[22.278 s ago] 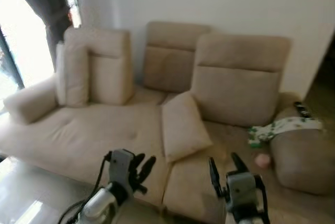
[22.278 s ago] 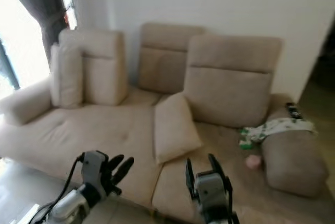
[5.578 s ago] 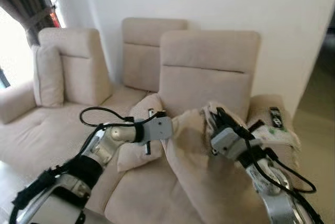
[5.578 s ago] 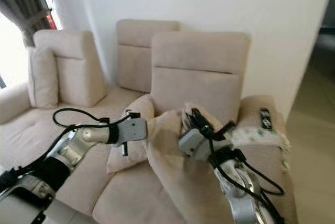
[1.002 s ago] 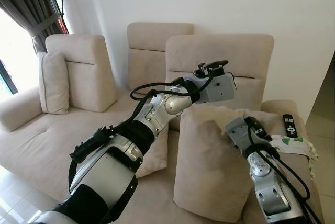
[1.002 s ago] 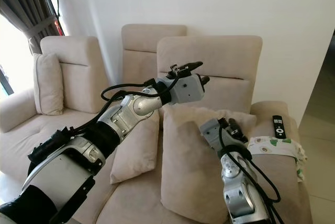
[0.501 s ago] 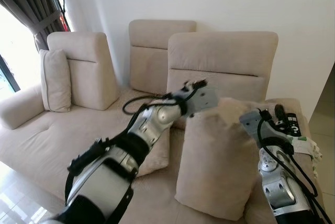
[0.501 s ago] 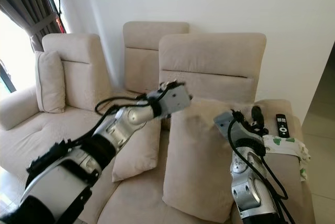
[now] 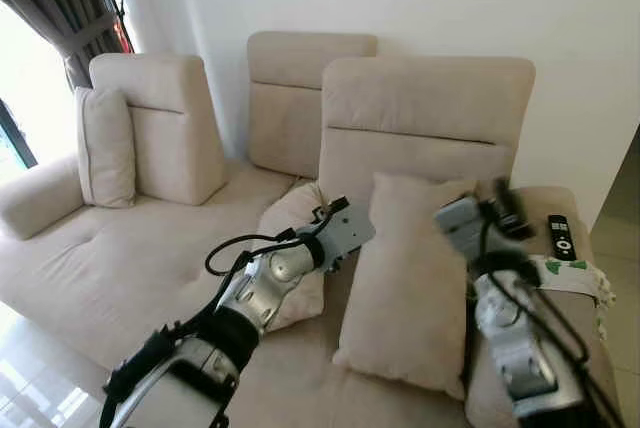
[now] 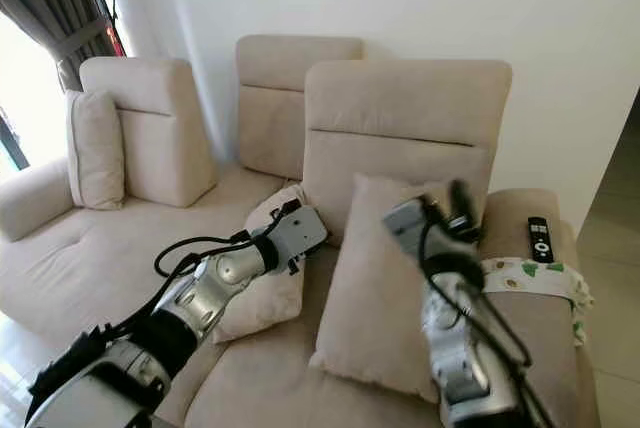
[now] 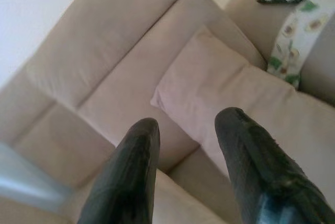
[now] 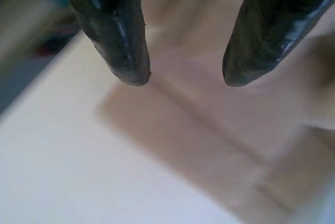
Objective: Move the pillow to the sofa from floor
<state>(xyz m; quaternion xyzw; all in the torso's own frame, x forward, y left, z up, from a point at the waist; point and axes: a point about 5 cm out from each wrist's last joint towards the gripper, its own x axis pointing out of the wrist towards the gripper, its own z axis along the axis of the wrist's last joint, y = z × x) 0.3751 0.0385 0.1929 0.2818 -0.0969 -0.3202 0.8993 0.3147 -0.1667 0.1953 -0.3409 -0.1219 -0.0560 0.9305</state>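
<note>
The beige pillow (image 9: 410,288) stands on the sofa seat (image 9: 150,248), leaning against the tall backrest (image 9: 425,118). My left gripper (image 11: 188,122) hangs just off the pillow's left edge, open, its fingers apart with nothing between them; the pillow (image 11: 220,85) lies ahead of it. My right gripper (image 12: 183,77) is open too, lifted beside the pillow's upper right corner and blurred in the left eye view. Neither gripper touches the pillow.
A second beige pillow (image 9: 290,233) lies under my left arm. A third one (image 9: 105,148) leans on the far left backrest. On the right armrest lie a black remote (image 9: 558,233) and a leaf-patterned cloth (image 9: 575,273). Dark curtains (image 9: 60,8) hang at the left.
The pillow has been stood upright and settled against the backrest. My left gripper moved from the pillow's top to its left side. My right gripper has drawn off the pillow.
</note>
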